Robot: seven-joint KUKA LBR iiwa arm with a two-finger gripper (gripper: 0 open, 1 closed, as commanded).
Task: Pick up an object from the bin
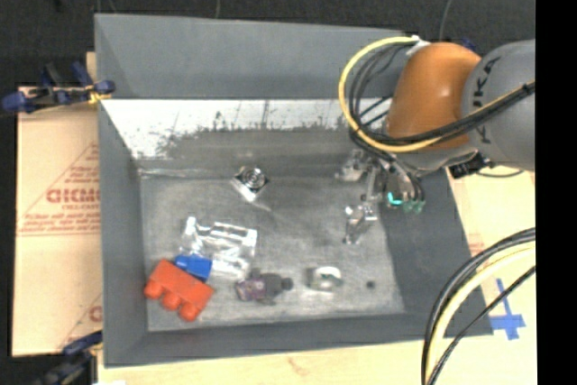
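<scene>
The gripper (359, 221), its opening impossible to tell, is being hovered over bare bin (270, 225) floor, right of centre. The approach step is judged in hand, and a shift toward the silvery piece (325, 278) lower in the frame is probably being called for.

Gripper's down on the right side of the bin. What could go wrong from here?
1. The gripper is over a bare patch of the grey metal bin; the nearest thing, a small pale ring-shaped piece, lies nearer the front, so a grasp here would likely come up with nothing.
2. At the left, the red-orange plastic block, small blue piece and clear plastic piece lie bunched together; a grab there may catch two.
</scene>
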